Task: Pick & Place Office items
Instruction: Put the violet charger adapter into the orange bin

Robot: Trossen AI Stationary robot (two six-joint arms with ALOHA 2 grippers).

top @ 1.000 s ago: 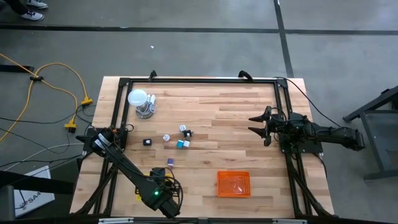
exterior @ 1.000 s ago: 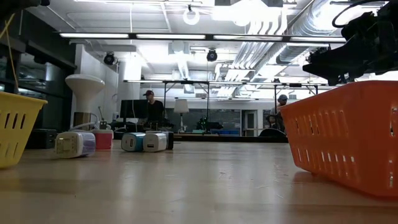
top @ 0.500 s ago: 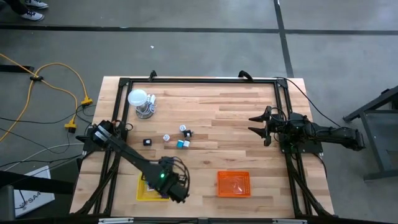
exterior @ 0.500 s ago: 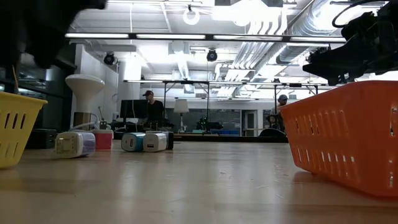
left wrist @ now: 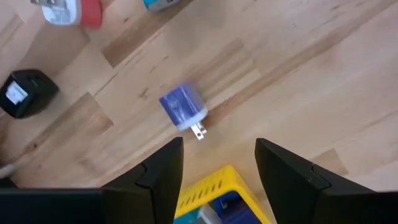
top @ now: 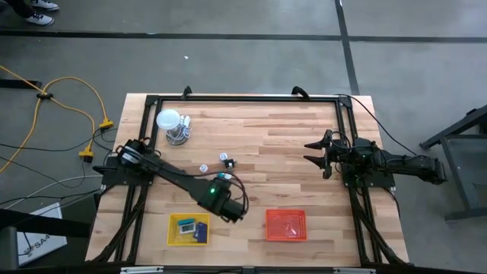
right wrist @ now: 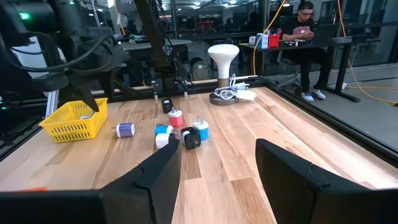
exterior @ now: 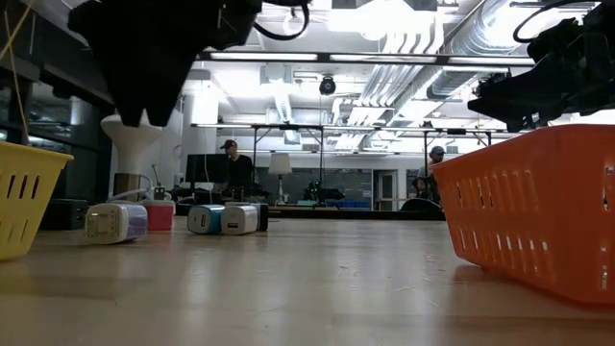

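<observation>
Several small office items lie on the table's left half: a purple-and-white plug (left wrist: 182,107), a black block (left wrist: 28,93), a red-and-white plug (left wrist: 68,11), and others (top: 227,160). The yellow tray (top: 173,237) at the near left holds a teal item (top: 185,224) and a blue one (top: 200,230). My left gripper (top: 226,204) is open and empty. It hangs above the table just beyond the yellow tray's far right corner, with the purple plug a little ahead of its fingers. My right gripper (top: 316,152) is open and empty at the table's right side.
An orange tray (top: 285,224) stands near the front edge, right of the yellow tray. A white globe on a wire stand (top: 170,122) is at the far left. Bare wood lies between the items and my right gripper. People sit at desks in the room behind the table.
My left gripper has gone from over the yellow tray at the near edge toward the table's far and right side. It now hangs over the wood near the purple plug. The tray and the items in it now show uncovered.
</observation>
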